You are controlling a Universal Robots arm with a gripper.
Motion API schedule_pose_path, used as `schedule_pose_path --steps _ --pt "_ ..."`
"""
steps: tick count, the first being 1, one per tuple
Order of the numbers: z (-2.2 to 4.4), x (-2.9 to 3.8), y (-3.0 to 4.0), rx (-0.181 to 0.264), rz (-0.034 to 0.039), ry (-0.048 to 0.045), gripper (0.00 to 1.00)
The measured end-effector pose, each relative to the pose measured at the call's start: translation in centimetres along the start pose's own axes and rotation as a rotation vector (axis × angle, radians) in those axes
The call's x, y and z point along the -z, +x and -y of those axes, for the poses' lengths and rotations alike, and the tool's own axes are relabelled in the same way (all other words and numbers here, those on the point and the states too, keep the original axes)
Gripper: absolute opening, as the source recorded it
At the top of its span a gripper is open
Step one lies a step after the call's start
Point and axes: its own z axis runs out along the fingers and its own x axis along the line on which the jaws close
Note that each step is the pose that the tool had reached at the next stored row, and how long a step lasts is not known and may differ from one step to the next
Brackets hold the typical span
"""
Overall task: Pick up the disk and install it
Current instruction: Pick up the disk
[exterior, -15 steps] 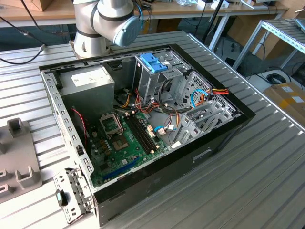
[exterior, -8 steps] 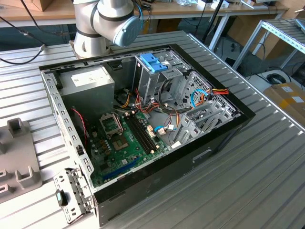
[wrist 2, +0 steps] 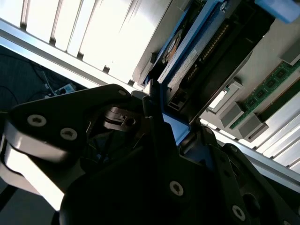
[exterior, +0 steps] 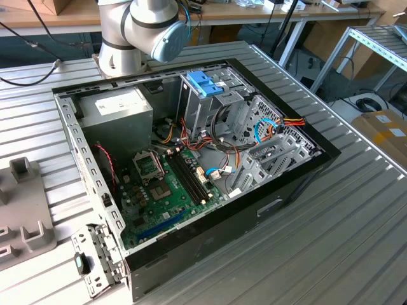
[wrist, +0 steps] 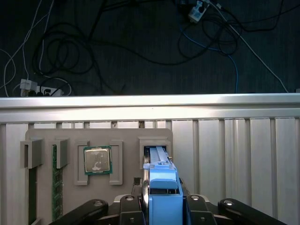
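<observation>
Your pincer point(wrist: 164, 209) clenched on disk point(wrist: 163, 185): silver-grey drive standing on edge, light-blue carrier frame, white label point(wrist 2: 185, 62) along side. Disk's far end sits in slot of grey fixture point(wrist: 126, 136) on bench point(wrist: 234, 154), near CPU point(wrist: 97, 160).

The black pincer point(wrist: 163, 202) grips the light-blue-framed disk point(wrist: 163, 185); beyond it, the ribbed surface point(wrist: 234, 154) is silvery.

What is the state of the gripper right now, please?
Gripper: closed, holding the disk by its blue-framed sides.
</observation>
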Motion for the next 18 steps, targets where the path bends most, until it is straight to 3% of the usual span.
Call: schedule_pose_path --steps 11,18 --pt "0.00 0.02 0.00 0.000 0.0002 0.0004 0.37" --pt "-0.02 0.55 -0.01 0.000 0.0000 0.0000 0.37"
